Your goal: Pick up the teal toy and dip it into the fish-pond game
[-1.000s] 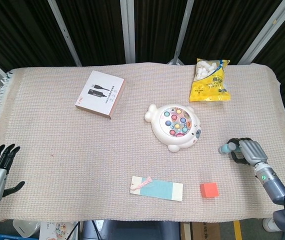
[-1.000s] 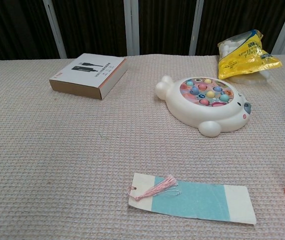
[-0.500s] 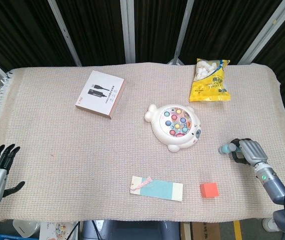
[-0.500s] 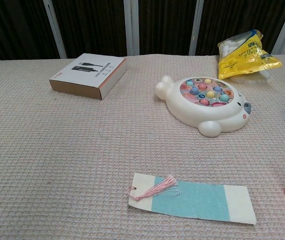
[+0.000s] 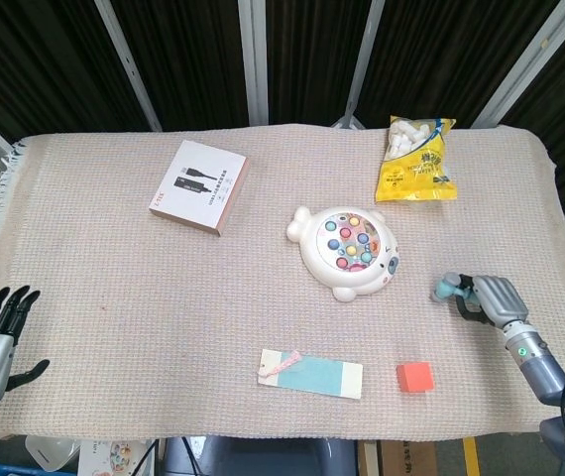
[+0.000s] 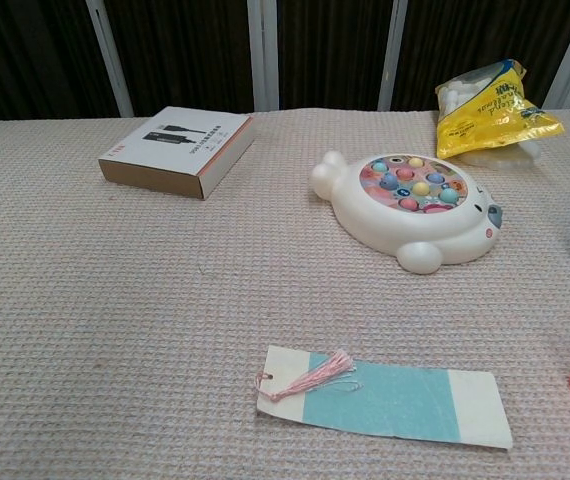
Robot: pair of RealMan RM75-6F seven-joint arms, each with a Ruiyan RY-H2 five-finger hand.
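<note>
Sideways, right hand (image 5: 493,298) around teal toy (image 5: 446,289)

I'm looking across my bench (image 5: 84,248), which is wearing a beige woven cloth (image 5: 114,297) with a fringed left edge. A white box with a printed cable (image 5: 199,185) is lying flat toward the far left. A yellow snack bag (image 5: 417,159) is sitting at the far right — white pieces showing through its top. Near me, a teal-and-cream bookmark with a pink tassel (image 5: 310,373) is lying flat, an orange-red block (image 5: 414,376) just beside it.
</note>
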